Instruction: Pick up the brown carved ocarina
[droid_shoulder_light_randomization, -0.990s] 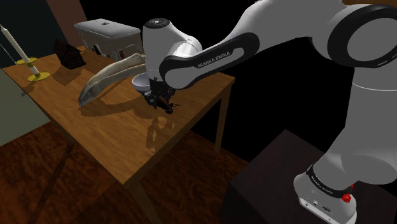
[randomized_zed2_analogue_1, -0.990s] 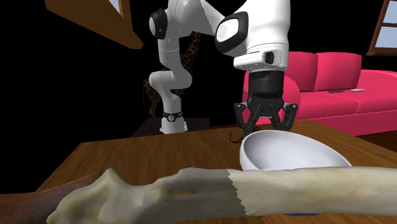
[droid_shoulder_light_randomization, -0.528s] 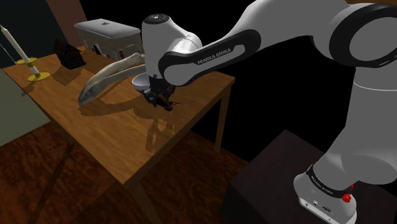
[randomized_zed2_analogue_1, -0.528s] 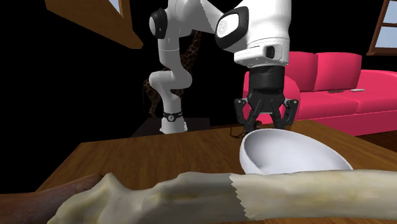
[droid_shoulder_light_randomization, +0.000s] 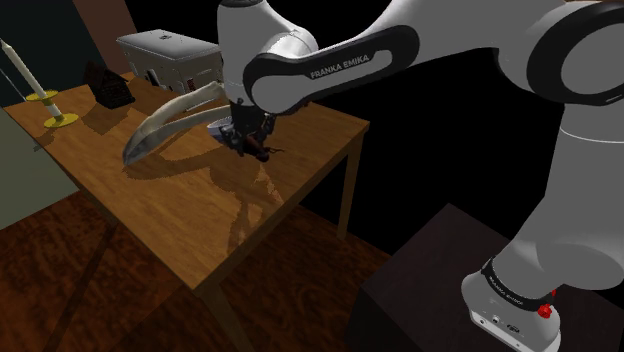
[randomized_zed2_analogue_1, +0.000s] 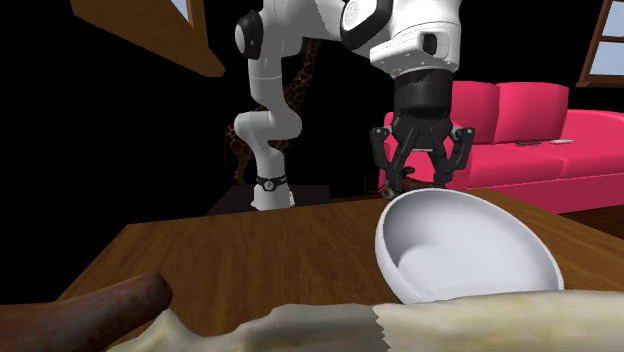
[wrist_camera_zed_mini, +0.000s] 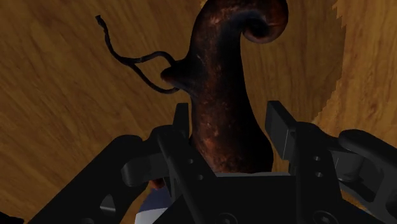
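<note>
The ocarina (wrist_camera_zed_mini: 226, 95) is a dark brown piece with a curled tip and a thin black cord (wrist_camera_zed_mini: 127, 57) trailing from it. My gripper (wrist_camera_zed_mini: 229, 127) is shut on its body, one finger (wrist_camera_zed_mini: 181, 124) pressing each side. In the shoulder view the gripper (droid_shoulder_light_randomization: 250, 143) hangs a little above the wooden table (droid_shoulder_light_randomization: 180, 210), with the ocarina (droid_shoulder_light_randomization: 263, 150) sticking out below it. In the second exterior view the gripper (randomized_zed2_analogue_1: 415, 172) hovers just behind the white bowl (randomized_zed2_analogue_1: 460, 250).
A long pale bone-like piece (droid_shoulder_light_randomization: 165, 122) lies beside the bowl (droid_shoulder_light_randomization: 217, 128). A candle in a yellow holder (droid_shoulder_light_randomization: 45, 100), a dark object (droid_shoulder_light_randomization: 108, 88) and a grey box (droid_shoulder_light_randomization: 165, 55) stand farther back. A pink sofa (randomized_zed2_analogue_1: 520, 130) is beyond the table.
The gripper has risen from the tabletop with the ocarina clasped in it. The bone-like piece shows lower in the second exterior view.
</note>
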